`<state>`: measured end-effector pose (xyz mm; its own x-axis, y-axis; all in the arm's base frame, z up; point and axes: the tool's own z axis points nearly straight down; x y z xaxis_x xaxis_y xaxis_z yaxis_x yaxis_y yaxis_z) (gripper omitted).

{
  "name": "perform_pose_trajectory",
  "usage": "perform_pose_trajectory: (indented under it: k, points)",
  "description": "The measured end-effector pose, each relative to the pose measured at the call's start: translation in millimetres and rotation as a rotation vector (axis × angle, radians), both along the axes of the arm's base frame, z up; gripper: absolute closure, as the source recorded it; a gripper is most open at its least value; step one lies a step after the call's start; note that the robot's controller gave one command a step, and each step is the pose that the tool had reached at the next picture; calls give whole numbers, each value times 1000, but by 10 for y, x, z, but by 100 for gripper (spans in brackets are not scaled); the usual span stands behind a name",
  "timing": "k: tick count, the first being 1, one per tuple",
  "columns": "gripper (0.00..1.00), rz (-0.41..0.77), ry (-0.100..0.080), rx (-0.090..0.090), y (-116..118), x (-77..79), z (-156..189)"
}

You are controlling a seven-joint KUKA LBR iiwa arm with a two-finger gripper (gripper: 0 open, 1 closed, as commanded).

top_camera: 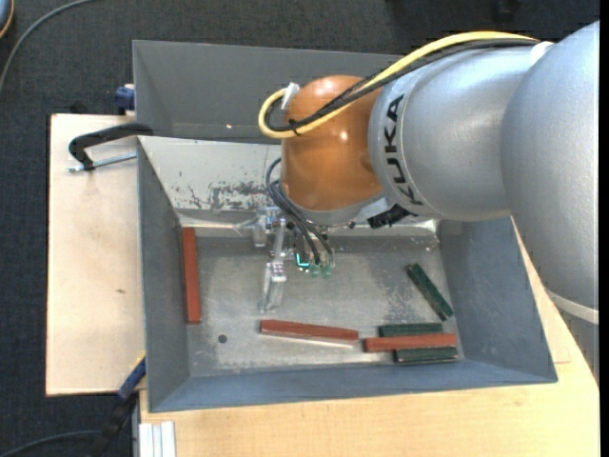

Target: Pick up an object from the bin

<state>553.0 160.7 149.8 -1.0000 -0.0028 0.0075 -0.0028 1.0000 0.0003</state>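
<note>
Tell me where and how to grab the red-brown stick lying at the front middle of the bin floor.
Take the red-brown stick at mid-length, across its narrow width, coming straight down. It lies flat with bare floor along both long sides. Its right end nears the heap of sticks, so probably avoid that end.

A stick [191, 276] lies left, a bar [308, 331] front, a pile [416, 343] front-right in the bin [160, 284].
</note>
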Motion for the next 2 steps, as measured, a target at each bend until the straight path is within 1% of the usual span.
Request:
perform_pose_trajectory:
  k: [1,2]
  points:
    - [0,278,0,0,-320,-517,-814]
    - [100,278,-7,2,-310,-497,-793]
